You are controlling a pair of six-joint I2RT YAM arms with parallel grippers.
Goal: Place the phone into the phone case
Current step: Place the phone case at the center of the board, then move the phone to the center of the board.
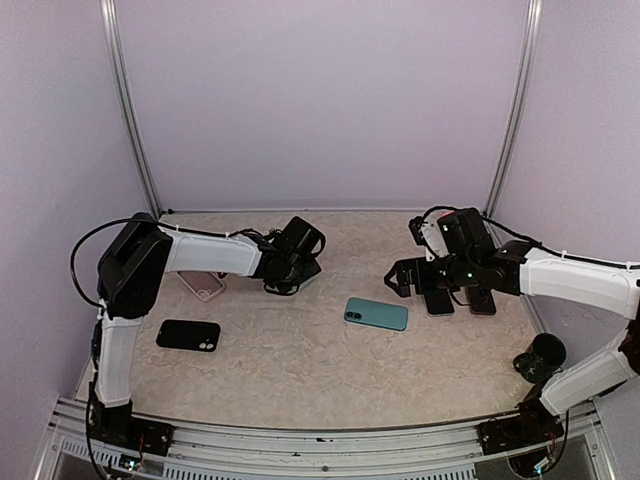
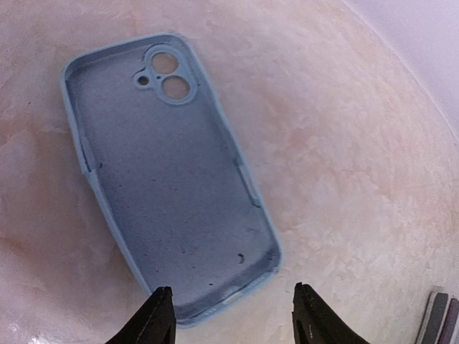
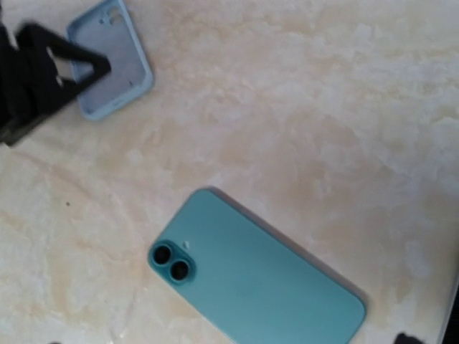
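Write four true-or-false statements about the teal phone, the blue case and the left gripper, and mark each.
1. The teal phone lies camera side up. True.
2. The teal phone sits inside the blue case. False: the case is empty; the phone lies apart from it.
3. The left gripper is shut on the case. False: it is open over the case's bottom end.
4. The case lies hollow side up. True.

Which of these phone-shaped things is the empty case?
The light blue rubbery case in front of the left gripper: hollow side up, camera holes open. The teal phone is solid, lenses showing.
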